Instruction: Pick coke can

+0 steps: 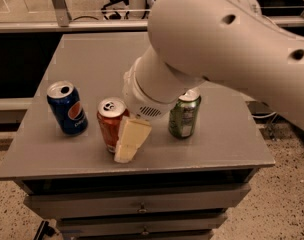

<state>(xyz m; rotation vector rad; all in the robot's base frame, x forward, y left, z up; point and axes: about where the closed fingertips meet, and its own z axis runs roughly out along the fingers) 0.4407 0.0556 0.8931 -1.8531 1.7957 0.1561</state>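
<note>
Gripper (126, 145) at coke can (109, 123) — closure cannot be told | centre the can before you close — keep upright.

Illumination is dim, warm and diffuse from overhead: the white arm (217, 44) is the brightest surface, small highlights sit on the silver top of the coke can (108, 126), the gripper (128, 144), just in front of that can, shows pale cream, and shadows on the grey table (227, 139) are soft.
</note>
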